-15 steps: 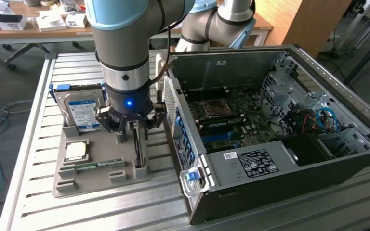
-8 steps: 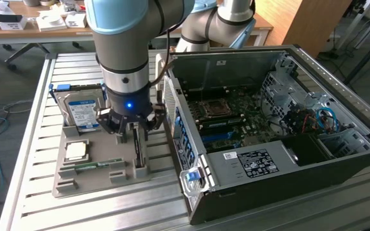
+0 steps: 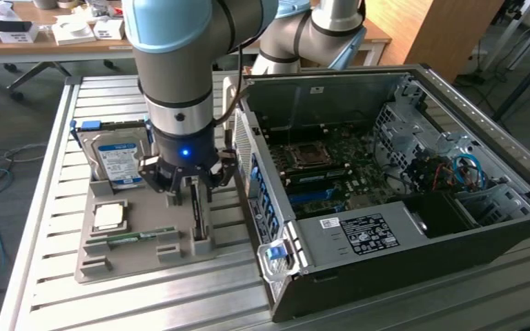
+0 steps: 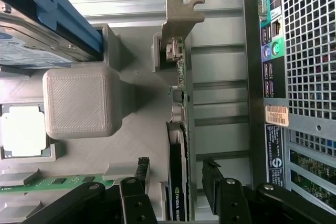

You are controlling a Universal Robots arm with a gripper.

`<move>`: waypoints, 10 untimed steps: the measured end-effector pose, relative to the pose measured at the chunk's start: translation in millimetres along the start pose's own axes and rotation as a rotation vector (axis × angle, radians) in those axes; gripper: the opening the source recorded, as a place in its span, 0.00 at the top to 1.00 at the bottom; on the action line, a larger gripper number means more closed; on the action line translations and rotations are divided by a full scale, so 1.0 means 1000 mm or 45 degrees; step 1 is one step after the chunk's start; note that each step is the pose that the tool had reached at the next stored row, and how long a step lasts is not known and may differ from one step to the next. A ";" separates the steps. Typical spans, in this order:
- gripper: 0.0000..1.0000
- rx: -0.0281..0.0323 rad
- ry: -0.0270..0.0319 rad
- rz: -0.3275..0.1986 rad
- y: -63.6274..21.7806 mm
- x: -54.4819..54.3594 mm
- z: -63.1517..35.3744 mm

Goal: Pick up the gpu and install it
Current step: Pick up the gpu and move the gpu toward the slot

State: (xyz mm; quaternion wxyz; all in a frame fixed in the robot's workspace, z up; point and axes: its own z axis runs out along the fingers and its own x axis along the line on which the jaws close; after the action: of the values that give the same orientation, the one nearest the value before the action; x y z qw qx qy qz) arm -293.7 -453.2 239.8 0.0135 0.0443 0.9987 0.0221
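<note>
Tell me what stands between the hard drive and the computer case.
The gpu, on edge in its grey holder, the open gripper astride it; the exterior view shows this.

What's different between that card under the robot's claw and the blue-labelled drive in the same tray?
The gpu is a thin card with a pale metal end; the hard drive is a thicker silver box in a blue frame. The open gripper straddles the gpu; the hard drive stands untouched. Both stand on edge in the gray holder.

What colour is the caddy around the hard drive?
Blue. The caddy shows best in the wrist view.
</note>
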 end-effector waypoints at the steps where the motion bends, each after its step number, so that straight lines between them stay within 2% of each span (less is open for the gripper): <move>1: 0.47 0.0001 0.0000 0.000 0.0000 0.000 0.0013; 10: 0.47 0.0000 -0.0002 0.000 0.0050 0.001 0.0054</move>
State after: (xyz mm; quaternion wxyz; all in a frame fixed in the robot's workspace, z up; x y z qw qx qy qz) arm -293.6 -447.9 234.6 0.0136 0.0442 0.9987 0.0221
